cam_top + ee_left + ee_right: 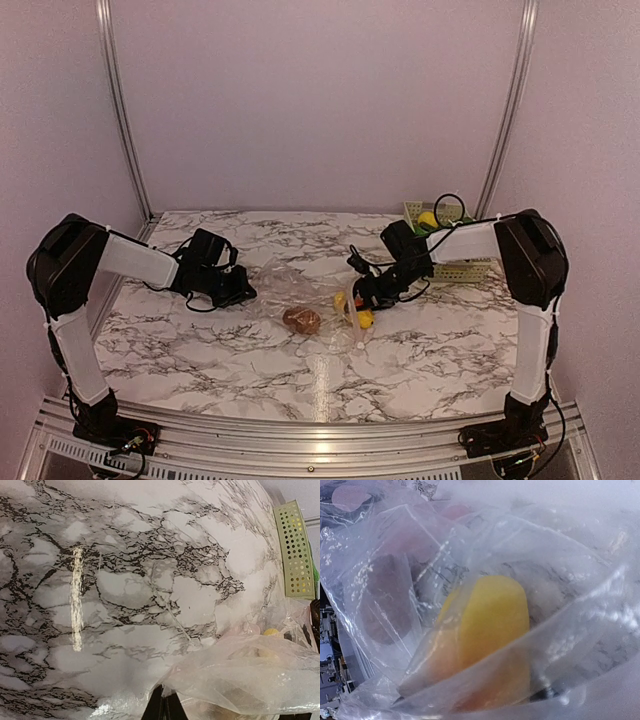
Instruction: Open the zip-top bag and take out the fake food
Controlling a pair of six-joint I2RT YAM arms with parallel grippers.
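The clear zip-top bag [300, 300] lies crumpled mid-table. My left gripper [237, 291] is shut on a fold of its left edge; in the left wrist view the black fingers [159, 707] pinch the film, and the bag [250, 670] billows to the right. My right gripper [362, 298] is at the bag's right end, reaching into the plastic. In the right wrist view a yellow-orange piece [492, 630] stands up from between the jaws, which are veiled by film. A brown round piece [301, 320] lies inside the bag and also shows in the right wrist view [385, 600].
A pale green slatted basket [462, 268] stands at the back right behind my right arm, holding a yellow lemon [427, 219] and green pieces. Its side shows in the left wrist view [295, 550]. Walls enclose the marble table on three sides.
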